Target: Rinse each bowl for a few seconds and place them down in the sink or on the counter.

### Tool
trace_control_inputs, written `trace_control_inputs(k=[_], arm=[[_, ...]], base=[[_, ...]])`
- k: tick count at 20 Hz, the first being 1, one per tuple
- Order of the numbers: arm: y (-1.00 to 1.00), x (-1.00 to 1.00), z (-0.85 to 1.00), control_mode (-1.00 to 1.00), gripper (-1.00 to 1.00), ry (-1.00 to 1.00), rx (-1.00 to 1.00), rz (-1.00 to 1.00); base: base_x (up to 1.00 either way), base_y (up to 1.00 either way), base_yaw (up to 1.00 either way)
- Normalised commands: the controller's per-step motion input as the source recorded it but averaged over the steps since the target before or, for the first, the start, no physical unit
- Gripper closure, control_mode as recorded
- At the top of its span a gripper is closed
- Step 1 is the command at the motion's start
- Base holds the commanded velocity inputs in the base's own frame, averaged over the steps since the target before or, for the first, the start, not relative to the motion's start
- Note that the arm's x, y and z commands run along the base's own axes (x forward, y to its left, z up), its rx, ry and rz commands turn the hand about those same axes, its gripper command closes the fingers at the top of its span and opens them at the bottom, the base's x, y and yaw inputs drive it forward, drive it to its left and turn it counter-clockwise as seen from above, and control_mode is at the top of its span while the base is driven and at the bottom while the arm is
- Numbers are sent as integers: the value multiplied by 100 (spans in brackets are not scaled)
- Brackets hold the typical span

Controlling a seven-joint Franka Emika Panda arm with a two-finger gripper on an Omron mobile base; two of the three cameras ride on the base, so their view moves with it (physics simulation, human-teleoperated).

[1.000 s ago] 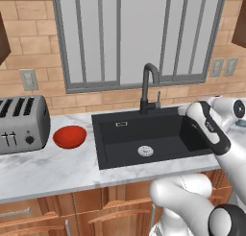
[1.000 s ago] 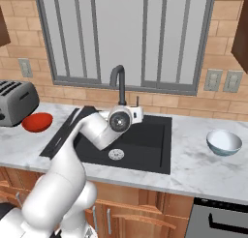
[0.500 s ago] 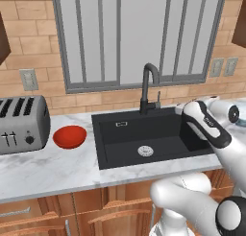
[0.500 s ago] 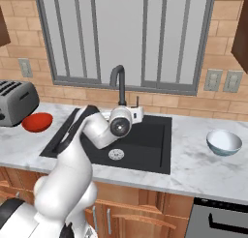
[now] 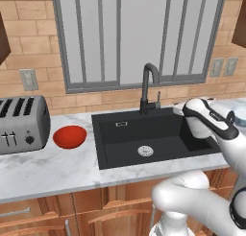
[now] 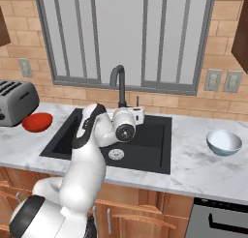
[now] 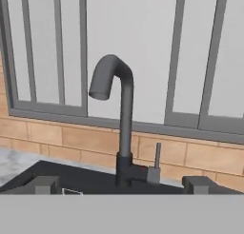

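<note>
Pincer stood wide apart, nothing in it; tips seen at bottom of hand view, w/ faucet centred ahead and its small lever just right of the base. Arm hung over the sink, right of frame centre in left base view.

Bowls: red bowl sat on table, left-centre of frame, betw. toaster and sink, well apart from pincer. Pale bowl sat on table at right of right base view, also well apart. Neither in basin, neither under spout.

Judgement: step in hand = approach to faucet, prob. to start water; no bowl rinsed yet, task barely begun.

Next move, as I read it: bring tips to lever, push it w/o clipping the spout. No water visible at spout. Then fetch one bowl, rim grasp.
</note>
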Motion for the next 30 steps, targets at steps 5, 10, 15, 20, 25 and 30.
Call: trace_control_inputs(k=[5,10,15,20,25,30], arm=[[-1,18,-10,-100,-100,-1,9,4],[-3,21,-6,-100,-100,-3,6,4],[-3,21,-8,-100,-100,-7,1,2],[1,22,-9,-100,-100,-9,0,1],[0,23,-8,-100,-100,-11,0,0],[0,27,-6,-100,-100,-6,0,0]], base=[[0,0,0],[0,0,0],[0,0,0],[0,0,0],[0,0,0],[0,0,0]])
